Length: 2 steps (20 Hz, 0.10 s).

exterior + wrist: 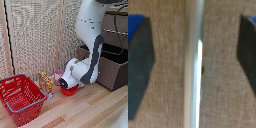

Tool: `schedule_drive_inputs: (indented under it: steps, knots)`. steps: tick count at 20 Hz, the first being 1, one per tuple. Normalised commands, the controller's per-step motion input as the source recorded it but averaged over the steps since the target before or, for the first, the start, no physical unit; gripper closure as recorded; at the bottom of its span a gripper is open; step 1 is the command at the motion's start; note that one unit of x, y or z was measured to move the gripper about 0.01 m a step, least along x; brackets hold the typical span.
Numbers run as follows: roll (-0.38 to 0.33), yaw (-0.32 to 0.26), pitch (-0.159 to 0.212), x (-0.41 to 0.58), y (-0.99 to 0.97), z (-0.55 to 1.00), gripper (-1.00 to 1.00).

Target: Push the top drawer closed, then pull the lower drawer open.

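**Exterior view.** A white arm (90, 45) comes down from the upper right and bends in front of a dark brown cabinet (114, 75) at the exterior view's right. The lower drawer (111, 56) stands pulled out, its dark inside showing from above. The top drawer (118, 22) sits above it and further back, with its silver bar handle (116, 32) running across the front. The arm hides the gripper in this view. A red basket (20, 97) stands on the wooden table (95, 107) at the exterior view's left. Near the middle are a yellow packet (46, 82), a pink cup (58, 75) and a red bowl (69, 91) (the bowl is partly covered by the arm's wrist). A woven screen (35, 35) closes the background.

**Wrist view.** The gripper (192, 64) is partly open. Its dark pads (138, 65) stand at either side of the picture. Between them runs a silver bar (193, 30), close to a blurred brown front (165, 30). Neither pad touches the bar, and brown surface shows on both sides of it, so nothing is grasped. Which drawer's bar this is cannot be told from this view alone.
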Motion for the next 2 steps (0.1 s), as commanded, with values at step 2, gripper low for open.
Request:
schedule_drive_inputs:
  steps: [2]
  knots:
    - [0.101, 0.0, -0.028, 0.147, 0.0, 0.51, -1.0]
